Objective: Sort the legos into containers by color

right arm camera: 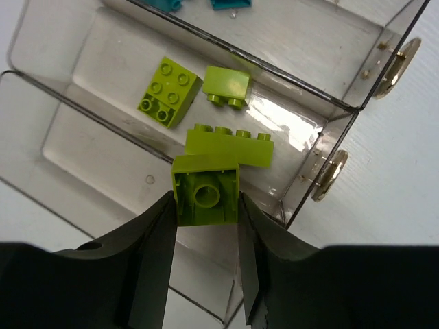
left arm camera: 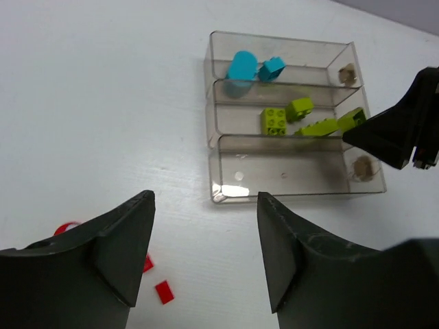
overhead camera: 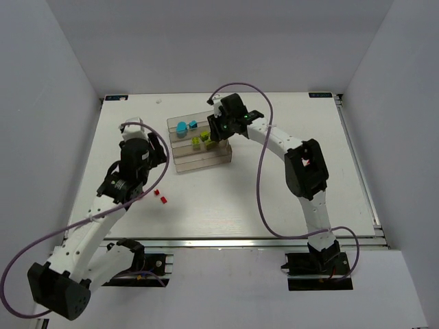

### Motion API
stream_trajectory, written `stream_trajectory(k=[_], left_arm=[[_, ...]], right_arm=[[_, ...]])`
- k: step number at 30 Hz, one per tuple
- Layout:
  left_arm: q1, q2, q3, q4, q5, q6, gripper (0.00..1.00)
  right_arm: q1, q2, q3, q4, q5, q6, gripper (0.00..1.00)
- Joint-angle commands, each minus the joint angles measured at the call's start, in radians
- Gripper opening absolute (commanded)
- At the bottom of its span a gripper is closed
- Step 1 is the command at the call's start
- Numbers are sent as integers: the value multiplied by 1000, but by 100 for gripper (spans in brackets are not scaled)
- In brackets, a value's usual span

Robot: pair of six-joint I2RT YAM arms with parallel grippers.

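Observation:
The clear three-trough rack (overhead camera: 199, 162) stands at the table's middle back. Its far trough holds two cyan legos (left arm camera: 241, 66), its middle trough holds three lime-green legos (right arm camera: 168, 91), and its near trough (left arm camera: 288, 171) is bare. My right gripper (right arm camera: 206, 205) is shut on a square lime-green lego (right arm camera: 206, 190), held stud-side down just above the right end of the middle trough (right arm camera: 89, 62); in the top view it (overhead camera: 218, 131) is at the rack's right end. My left gripper (left arm camera: 206, 253) is open and empty above the table, left of the rack. A few red legos (left arm camera: 164, 291) lie on the table below it.
In the top view the red legos (overhead camera: 160, 195) lie left of centre, in front of the rack. The right arm's purple cable (overhead camera: 260, 171) loops over the table's middle right. White walls enclose the table on three sides.

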State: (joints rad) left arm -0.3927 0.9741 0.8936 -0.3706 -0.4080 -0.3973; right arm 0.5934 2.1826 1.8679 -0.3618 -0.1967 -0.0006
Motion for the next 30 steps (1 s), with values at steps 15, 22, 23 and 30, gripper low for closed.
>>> stream_trajectory(k=[15, 22, 23, 30], left_arm=[[0, -282, -171, -214, -189, -136, 86], [0, -204, -157, -338, -187, -244, 96], [0, -183, -153, -349, -189, -256, 97], [9, -115, -131, -370, -195, -301, 98]], right_arm=[[65, 141, 209, 3, 281, 65, 25], [56, 109, 180, 23, 232, 60, 62], [55, 99, 171, 29, 221, 57, 64], [52, -50, 47, 84, 166, 25, 47]])
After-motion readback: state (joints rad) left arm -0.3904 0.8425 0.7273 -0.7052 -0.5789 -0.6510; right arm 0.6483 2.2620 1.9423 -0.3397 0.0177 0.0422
